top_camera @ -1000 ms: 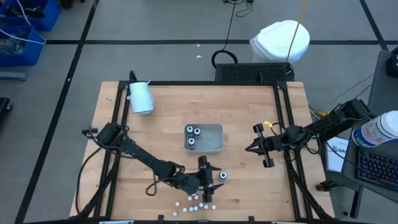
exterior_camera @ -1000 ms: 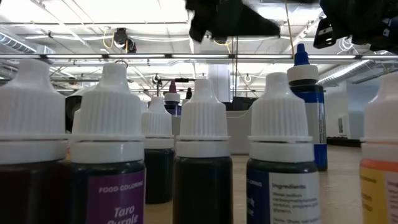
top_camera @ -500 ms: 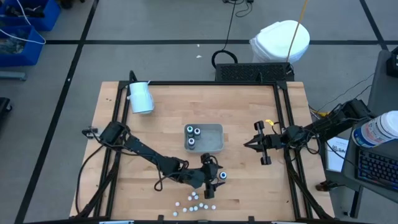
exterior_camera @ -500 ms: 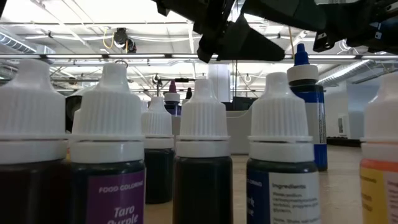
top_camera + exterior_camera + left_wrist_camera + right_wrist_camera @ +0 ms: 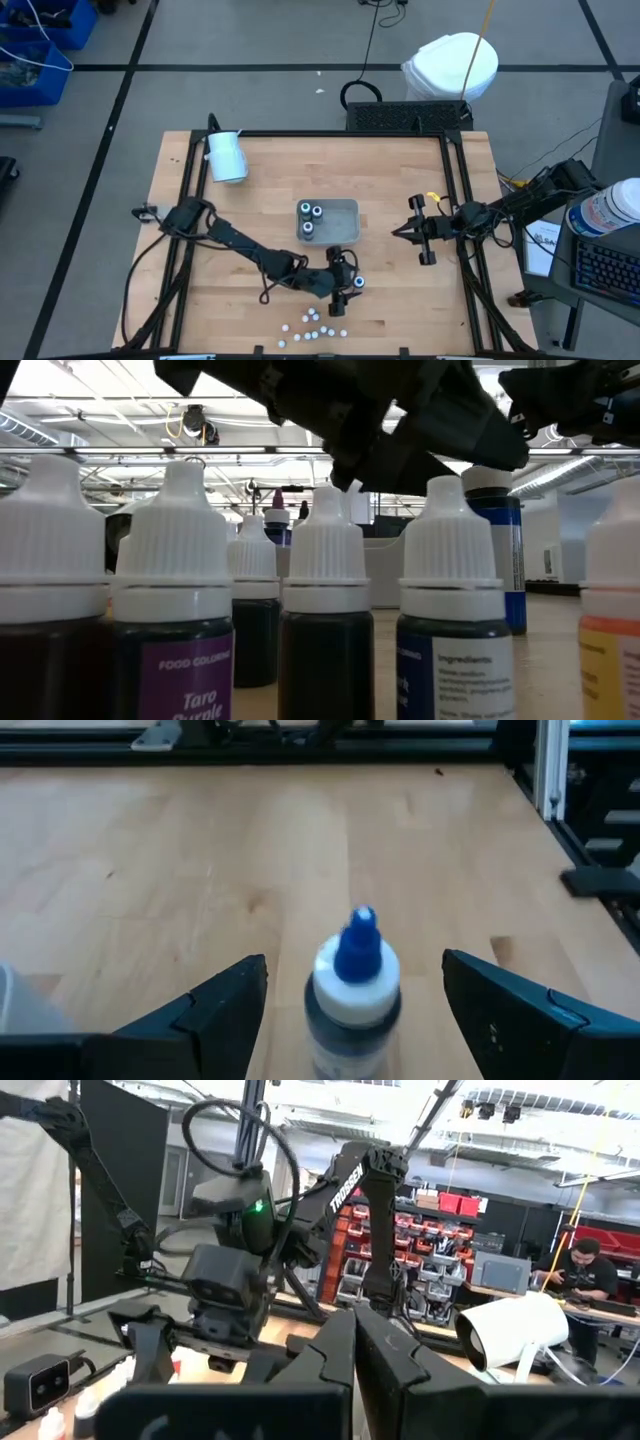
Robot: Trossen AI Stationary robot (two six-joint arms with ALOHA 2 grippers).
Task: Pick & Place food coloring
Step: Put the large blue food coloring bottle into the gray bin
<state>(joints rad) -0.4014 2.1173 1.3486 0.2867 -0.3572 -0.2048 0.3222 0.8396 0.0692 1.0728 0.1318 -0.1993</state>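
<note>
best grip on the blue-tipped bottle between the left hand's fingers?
Grip the blue-tipped bottle on its round dark body, below the white collar, coming in level as the left hand does now. The bottle stands upright; the blue nozzle is too narrow and tapered, and the open fingers already flank the body.

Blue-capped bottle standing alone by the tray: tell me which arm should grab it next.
Left. The left gripper is open with its fingers on either side of the bottle. The right gripper hangs shut, well off to the side beyond the tray.
</note>
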